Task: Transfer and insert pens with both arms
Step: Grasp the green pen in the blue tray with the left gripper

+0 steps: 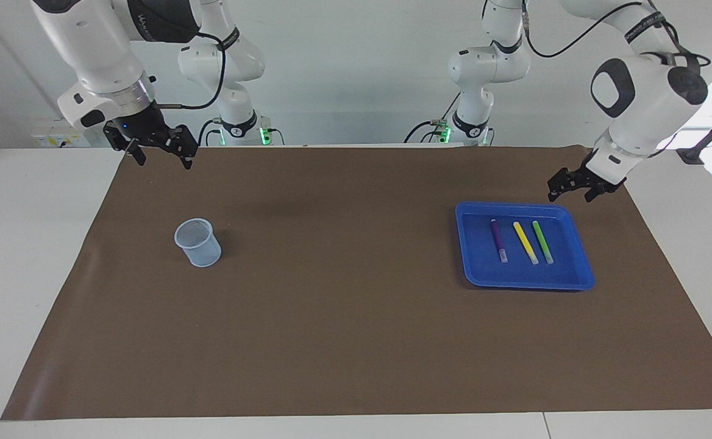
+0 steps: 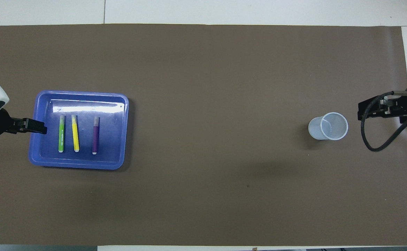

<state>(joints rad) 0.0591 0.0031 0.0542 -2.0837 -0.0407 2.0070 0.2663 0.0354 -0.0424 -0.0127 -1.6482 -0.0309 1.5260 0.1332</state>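
Three pens lie side by side in a blue tray [image 1: 479, 268] [image 2: 114, 155] toward the left arm's end: purple pen [image 1: 498, 240] [image 2: 95, 135], yellow pen [image 1: 525, 242] [image 2: 75, 134], green pen [image 1: 542, 242] [image 2: 61, 134]. My left gripper [image 1: 570, 190] [image 2: 36, 126] is open and empty, up in the air over the tray's edge beside the green pen. A clear plastic cup [image 1: 198, 242] [image 2: 329, 126] stands upright toward the right arm's end. My right gripper [image 1: 162, 153] [image 2: 376, 108] is open and empty, raised over the mat beside the cup.
A brown mat [image 1: 344, 305] [image 2: 207, 87] covers most of the white table [image 1: 27, 244]. My two white arms with green-lit bases [image 1: 240, 131] [image 1: 469, 128] stand at the robots' edge of the table.
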